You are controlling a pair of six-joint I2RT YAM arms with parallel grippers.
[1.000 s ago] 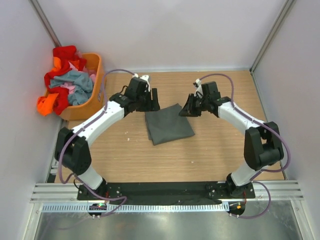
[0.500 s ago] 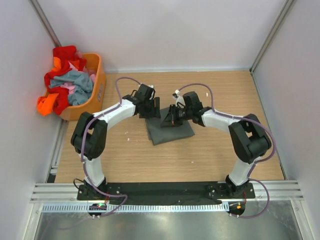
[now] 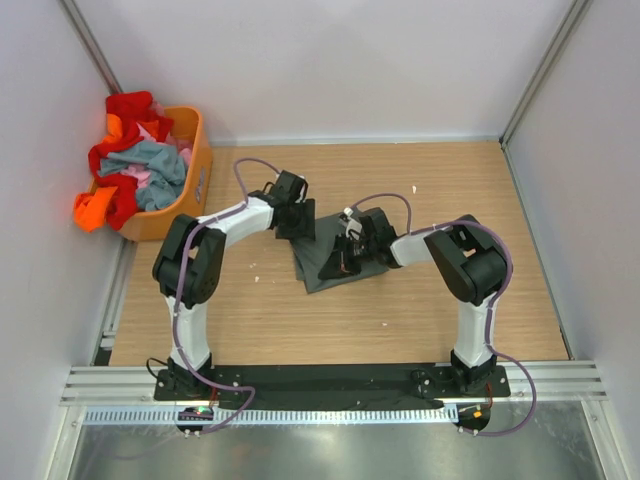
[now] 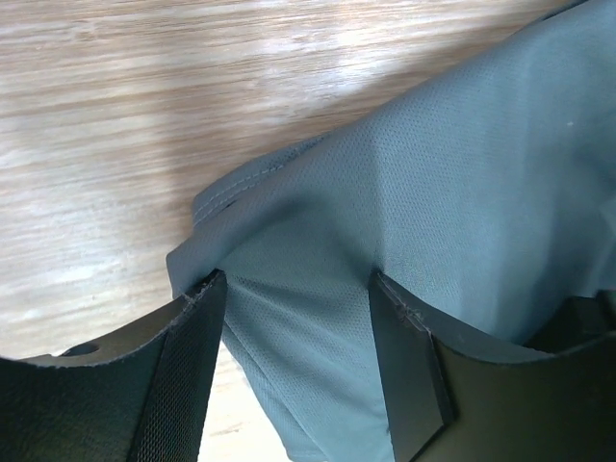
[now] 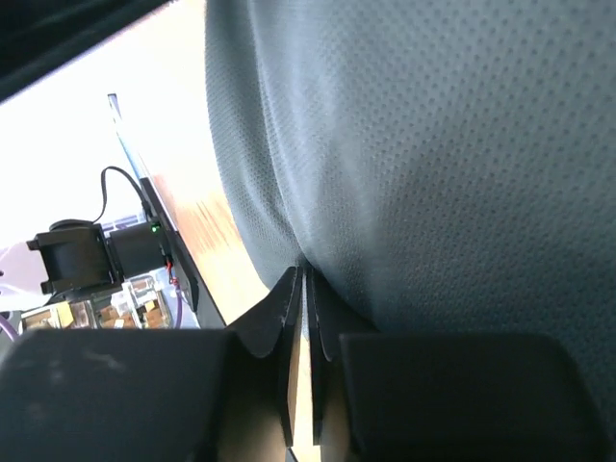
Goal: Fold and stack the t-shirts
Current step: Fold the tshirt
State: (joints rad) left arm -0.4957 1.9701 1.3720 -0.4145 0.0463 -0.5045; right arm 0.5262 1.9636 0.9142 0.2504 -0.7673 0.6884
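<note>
A dark grey t-shirt (image 3: 322,262) lies folded in the middle of the wooden table. My left gripper (image 3: 297,220) sits low at its far left corner. In the left wrist view this gripper (image 4: 298,322) is open, its fingers (image 4: 197,366) astride a raised fold of the grey t-shirt (image 4: 462,183). My right gripper (image 3: 338,262) is down over the shirt's middle. In the right wrist view its jaws (image 5: 300,279) are shut, pressing on the grey cloth (image 5: 433,144). The other t-shirts (image 3: 135,165), red, orange, pink and blue-grey, are heaped in the basket.
An orange plastic basket (image 3: 192,190) stands at the far left of the table, with shirts spilling over its left rim. White walls close in the table on three sides. The arm bases sit on a black rail (image 3: 330,380) at the near edge.
The right gripper has swept from the shirt's far right corner leftward and nearer, over its middle, with its jaws closing. The left gripper has drawn in slightly at the far left corner.
</note>
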